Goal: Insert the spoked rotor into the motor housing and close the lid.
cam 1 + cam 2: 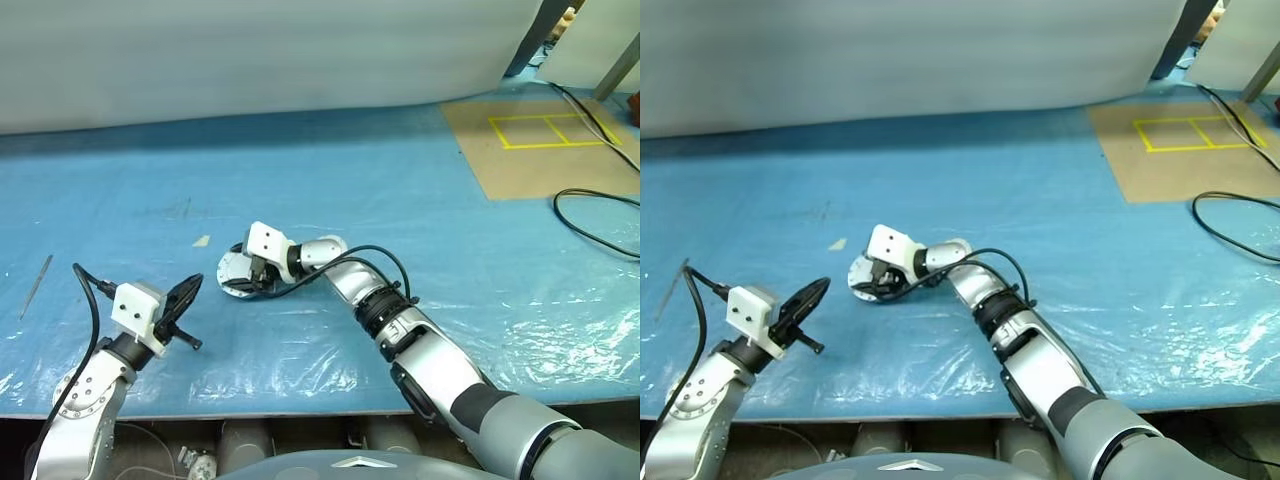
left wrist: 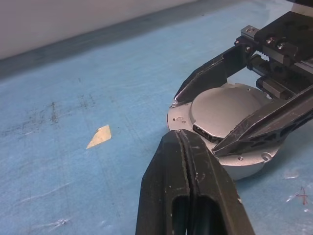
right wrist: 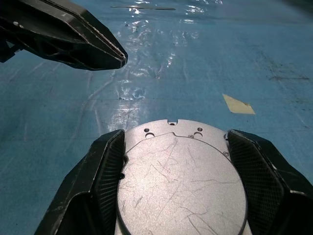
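Squarely between right jaws: motor housing (image 3: 178,181).

On the blue plastic-covered table (image 1: 420,200), the right gripper (image 1: 247,275) reaches in from the right and sits over the motor housing (image 1: 232,272) — a round silver piece lying flat. The left gripper (image 1: 185,300) hangs nearby, its black fingers pressed together, apart from the housing. A small pale scrap (image 1: 201,241) lies just beyond — a black cable (image 1: 600,222) loops at far right

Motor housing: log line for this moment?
motor housing: lid on, on table | right gripper: straddling lid, fingers at its sides | left gripper: shut, empty, beside housing
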`<control>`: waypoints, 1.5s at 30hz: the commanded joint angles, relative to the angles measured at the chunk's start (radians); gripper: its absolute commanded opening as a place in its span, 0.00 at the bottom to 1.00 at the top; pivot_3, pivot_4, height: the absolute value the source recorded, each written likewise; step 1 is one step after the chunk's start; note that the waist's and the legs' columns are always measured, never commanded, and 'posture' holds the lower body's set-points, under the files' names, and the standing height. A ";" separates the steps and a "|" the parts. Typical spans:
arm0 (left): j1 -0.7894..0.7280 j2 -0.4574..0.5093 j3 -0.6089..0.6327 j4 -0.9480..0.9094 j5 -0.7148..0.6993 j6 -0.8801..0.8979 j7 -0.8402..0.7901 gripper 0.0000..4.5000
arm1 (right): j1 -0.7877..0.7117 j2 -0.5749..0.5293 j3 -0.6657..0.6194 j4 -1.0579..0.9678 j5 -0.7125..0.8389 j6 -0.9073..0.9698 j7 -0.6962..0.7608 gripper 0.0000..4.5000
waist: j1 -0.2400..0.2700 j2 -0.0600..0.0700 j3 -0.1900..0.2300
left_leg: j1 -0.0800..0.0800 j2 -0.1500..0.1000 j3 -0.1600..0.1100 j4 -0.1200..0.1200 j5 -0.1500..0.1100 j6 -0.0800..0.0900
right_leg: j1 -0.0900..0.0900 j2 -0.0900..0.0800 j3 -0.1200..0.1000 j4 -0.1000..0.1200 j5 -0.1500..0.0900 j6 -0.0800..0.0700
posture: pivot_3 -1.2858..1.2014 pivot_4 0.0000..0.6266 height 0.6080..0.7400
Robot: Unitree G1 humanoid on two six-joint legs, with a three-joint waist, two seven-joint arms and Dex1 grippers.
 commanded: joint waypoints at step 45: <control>-0.054 0.006 0.007 0.051 0.006 -0.029 -0.033 0.00 | -0.035 -0.052 0.049 0.195 -0.078 -0.063 0.069 0.67 | 0.008 0.000 0.000 | 0.003 0.000 0.000 0.006 0.000 0.000 | 0.002 -0.004 0.001 0.009 0.000 0.000 | 0.52 0.24 1.00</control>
